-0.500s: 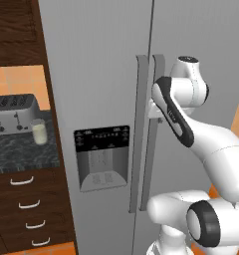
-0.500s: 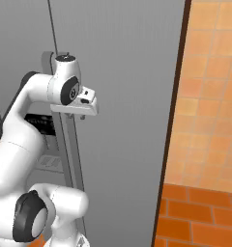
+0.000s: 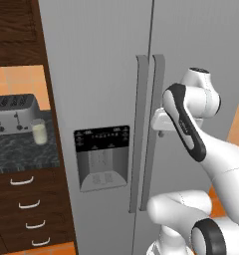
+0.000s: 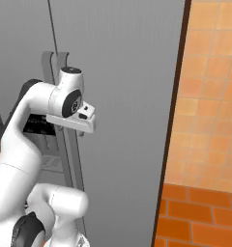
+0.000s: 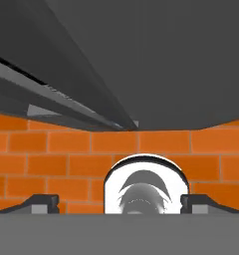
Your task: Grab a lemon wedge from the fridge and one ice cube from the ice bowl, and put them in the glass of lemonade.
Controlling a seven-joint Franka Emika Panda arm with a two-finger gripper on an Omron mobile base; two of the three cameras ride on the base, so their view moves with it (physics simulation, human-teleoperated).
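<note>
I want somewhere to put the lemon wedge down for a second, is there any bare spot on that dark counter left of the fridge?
The dark counter is bare along its front, from the glass of lemonade to the fridge side. The back left is crowded by the toaster, with the glass close beside it. The open gripper hangs at the fridge's right handle.

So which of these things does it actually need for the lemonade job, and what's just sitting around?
Needed:
fridge, doors closed
glass of lemonade, on the counter
gripper, open, at the fridge's handles

Just there:
toaster
cabinet drawers
</note>
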